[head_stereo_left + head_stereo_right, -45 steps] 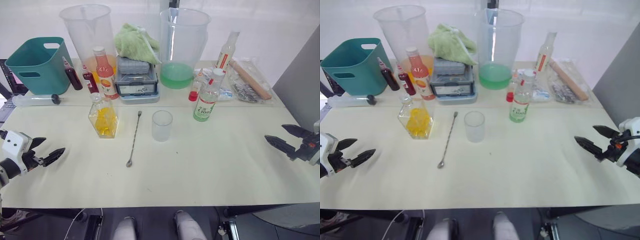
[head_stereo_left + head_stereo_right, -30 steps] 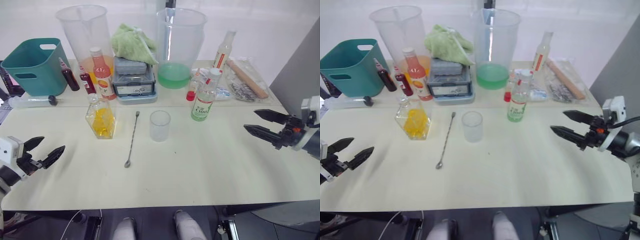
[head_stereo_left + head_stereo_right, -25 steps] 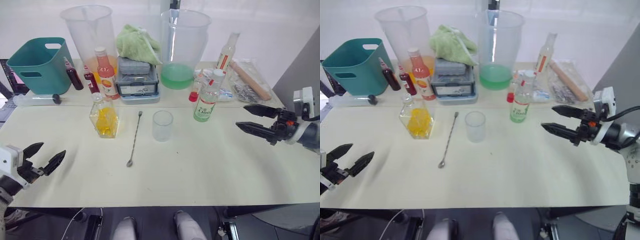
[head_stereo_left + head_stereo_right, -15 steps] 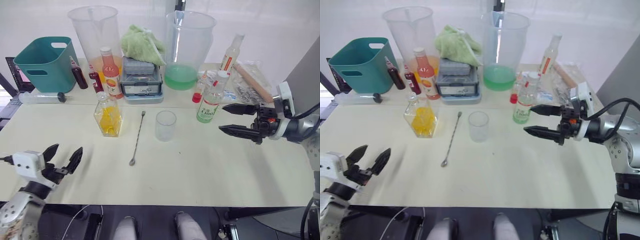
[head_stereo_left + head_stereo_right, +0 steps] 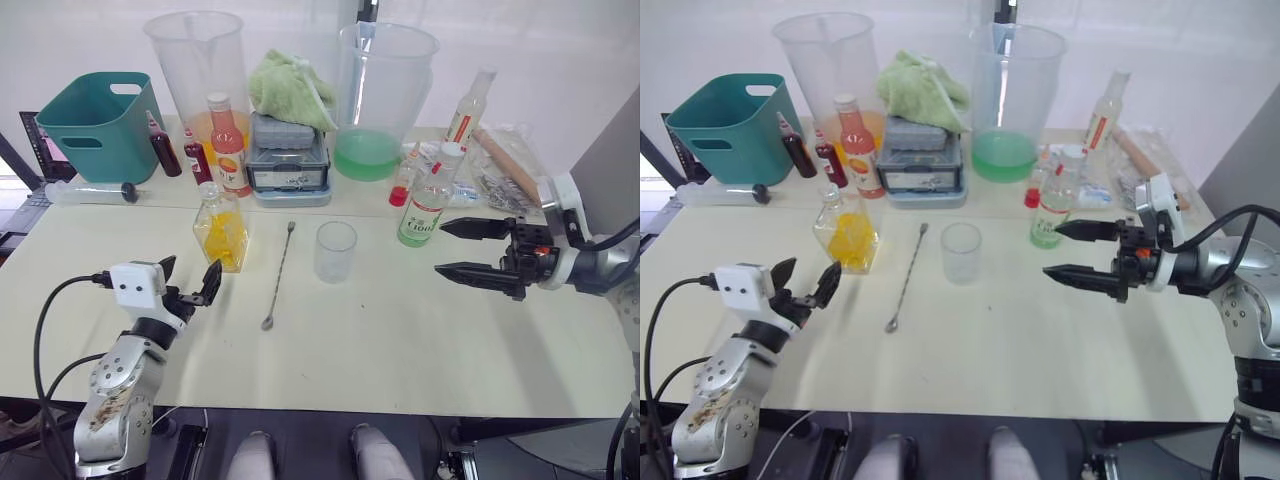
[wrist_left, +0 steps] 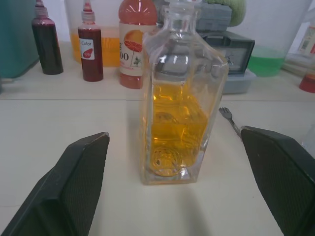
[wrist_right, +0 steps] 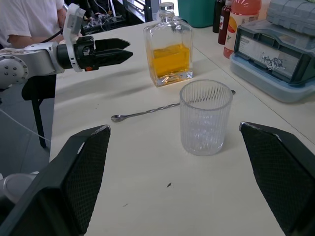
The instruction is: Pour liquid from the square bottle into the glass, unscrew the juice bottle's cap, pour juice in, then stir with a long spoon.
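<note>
Square bottle (image 6: 181,93) cut off at the cap by the frame edge; long spoon (image 6: 230,120) mostly hidden behind the gripper's right finger, just the end showing.

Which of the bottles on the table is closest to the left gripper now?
The square bottle with yellow-orange liquid: it stands just ahead of the open left gripper. The whitish-capped orange bottle and the two dark red bottles stand further back.
</note>
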Controlling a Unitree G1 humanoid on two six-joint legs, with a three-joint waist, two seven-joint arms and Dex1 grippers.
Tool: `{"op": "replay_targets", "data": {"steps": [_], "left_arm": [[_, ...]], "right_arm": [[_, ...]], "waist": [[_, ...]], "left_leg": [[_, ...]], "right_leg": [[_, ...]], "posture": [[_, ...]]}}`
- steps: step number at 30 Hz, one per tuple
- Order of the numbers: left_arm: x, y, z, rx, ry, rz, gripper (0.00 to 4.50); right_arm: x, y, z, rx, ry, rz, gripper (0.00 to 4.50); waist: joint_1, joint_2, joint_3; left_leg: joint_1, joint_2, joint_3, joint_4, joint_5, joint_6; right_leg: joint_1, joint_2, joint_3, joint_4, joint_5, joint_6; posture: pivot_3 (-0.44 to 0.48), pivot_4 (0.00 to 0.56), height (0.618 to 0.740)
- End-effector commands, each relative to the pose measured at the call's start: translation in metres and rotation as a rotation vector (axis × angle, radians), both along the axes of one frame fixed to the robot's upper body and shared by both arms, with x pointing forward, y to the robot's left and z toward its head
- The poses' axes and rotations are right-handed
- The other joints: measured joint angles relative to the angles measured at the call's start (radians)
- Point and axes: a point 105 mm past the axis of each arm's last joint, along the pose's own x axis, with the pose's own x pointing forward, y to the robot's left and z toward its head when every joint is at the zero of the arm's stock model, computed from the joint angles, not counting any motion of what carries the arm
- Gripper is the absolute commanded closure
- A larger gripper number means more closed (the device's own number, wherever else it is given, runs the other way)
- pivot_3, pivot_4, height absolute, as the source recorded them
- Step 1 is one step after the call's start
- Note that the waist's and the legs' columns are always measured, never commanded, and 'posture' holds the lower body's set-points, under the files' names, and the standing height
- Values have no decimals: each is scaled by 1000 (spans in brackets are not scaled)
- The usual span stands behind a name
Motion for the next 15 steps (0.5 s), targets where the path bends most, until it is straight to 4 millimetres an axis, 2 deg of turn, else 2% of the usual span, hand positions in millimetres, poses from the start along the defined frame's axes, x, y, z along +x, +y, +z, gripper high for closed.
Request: {"op": "replay_targets", "data": {"steps": [1, 15], "left_arm": [[12, -7, 10, 9, -58, -9, 0], [50, -13, 28, 43, -130, 25, 0]], "right_arm": [[-9, -1, 13, -4, -57, -13, 52], [-16, -6, 12, -22, -67, -51, 52]], "waist": [[4, 0, 0], [14, 0, 0]], "left_leg": [[-1, 0, -1, 0, 0, 0], [-2, -1, -3, 1, 1, -1]], "right_leg": [[0, 0, -1, 0, 0, 0], [0, 0, -2, 0, 0, 0]], "posture": [[0, 150, 719], [0, 150, 719]]}}
